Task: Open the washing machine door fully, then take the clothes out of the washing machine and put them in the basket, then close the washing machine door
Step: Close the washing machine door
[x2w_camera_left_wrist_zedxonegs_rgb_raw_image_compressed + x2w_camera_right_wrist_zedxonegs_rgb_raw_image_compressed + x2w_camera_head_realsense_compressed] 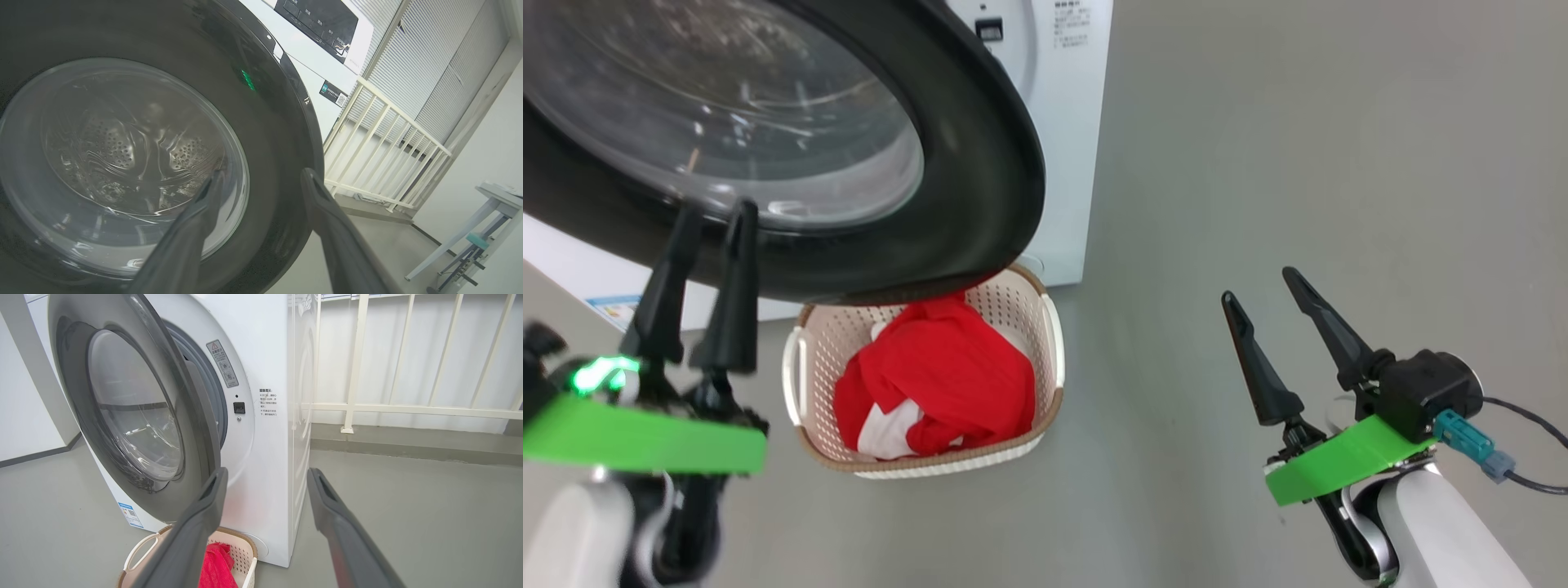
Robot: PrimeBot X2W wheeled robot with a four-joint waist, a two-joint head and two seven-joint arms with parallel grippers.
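Washing machine (269,457), white, front-loading. Washing machine door (988,163) part open, swung out above basket. Basket (1005,304) on floor (1258,163) near machine front, holding red-and-white clothes (947,376). Left hand (717,211) released, empty, at door's lower rim. Right hand (1258,284) released, empty, well apart.

Its fingers (1262,367) are black and tapered, mounts (1339,461) green, forearms (1445,523) white, cable (1535,418) black.
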